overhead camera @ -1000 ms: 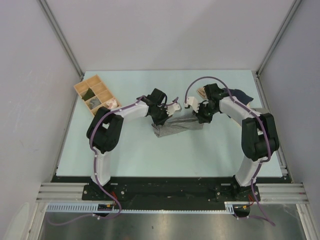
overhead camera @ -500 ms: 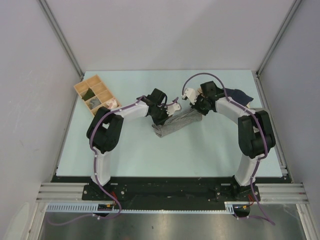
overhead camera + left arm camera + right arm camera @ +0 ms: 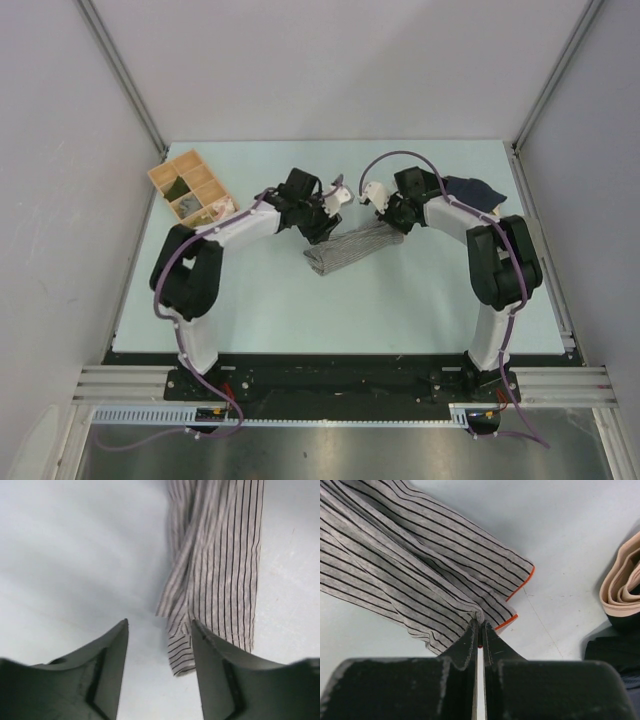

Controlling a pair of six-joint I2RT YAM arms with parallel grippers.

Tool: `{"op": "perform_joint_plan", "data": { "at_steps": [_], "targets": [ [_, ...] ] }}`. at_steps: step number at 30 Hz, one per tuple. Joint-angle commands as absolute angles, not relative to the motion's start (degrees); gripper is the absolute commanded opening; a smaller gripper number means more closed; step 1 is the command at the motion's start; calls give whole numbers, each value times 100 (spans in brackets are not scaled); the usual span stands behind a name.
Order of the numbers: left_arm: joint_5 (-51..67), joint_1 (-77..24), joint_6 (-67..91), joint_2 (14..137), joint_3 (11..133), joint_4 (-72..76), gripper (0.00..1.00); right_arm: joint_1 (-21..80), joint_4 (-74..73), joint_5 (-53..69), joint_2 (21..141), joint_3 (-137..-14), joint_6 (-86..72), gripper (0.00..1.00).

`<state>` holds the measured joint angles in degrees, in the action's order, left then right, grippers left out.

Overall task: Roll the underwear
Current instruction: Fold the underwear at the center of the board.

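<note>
The underwear [image 3: 348, 248] is grey with dark stripes and an orange hem, and it lies as a long bunched strip mid-table. My right gripper [image 3: 390, 222] is at its right end, shut on a pinch of the striped fabric [image 3: 480, 617] beside the orange hem [image 3: 522, 582]. My left gripper [image 3: 322, 230] hovers over the strip's left part. In the left wrist view its fingers [image 3: 114, 652] stand open, and the underwear's loose end [image 3: 182, 655] lies on the table beside the right finger, not gripped.
A wooden compartment tray [image 3: 190, 185] sits at the table's left edge. A navy garment [image 3: 475, 188] lies at the right behind my right arm. A folded beige garment [image 3: 622, 585] and dark cloth [image 3: 615, 652] lie close to the right gripper.
My left gripper has opened, let go of the underwear and risen. My right gripper has moved toward the back of the table with the fabric's end, and the cloth has narrowed.
</note>
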<state>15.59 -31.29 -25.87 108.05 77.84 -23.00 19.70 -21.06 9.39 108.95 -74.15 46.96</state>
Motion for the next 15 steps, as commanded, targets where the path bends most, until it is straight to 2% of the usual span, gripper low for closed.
{"op": "perform_joint_plan", "data": {
  "at_steps": [1,6,8,15],
  "targets": [
    [1609,-2997,-2092,9853,7586,-1434,61,1960,-2118,1134,11012,-7629,4597,3],
    [2195,-3058,-2267,9264,7076,-1117,62,1942,-2241,1230,11109,-7778,4526,4],
    [2540,-3365,-2802,9150,6751,-1098,63,1934,-2303,1265,11162,-7857,4465,4],
    [1619,-4315,-4069,9605,6390,-1274,66,1828,-2549,1503,11302,-8077,4333,4]
  ]
}}
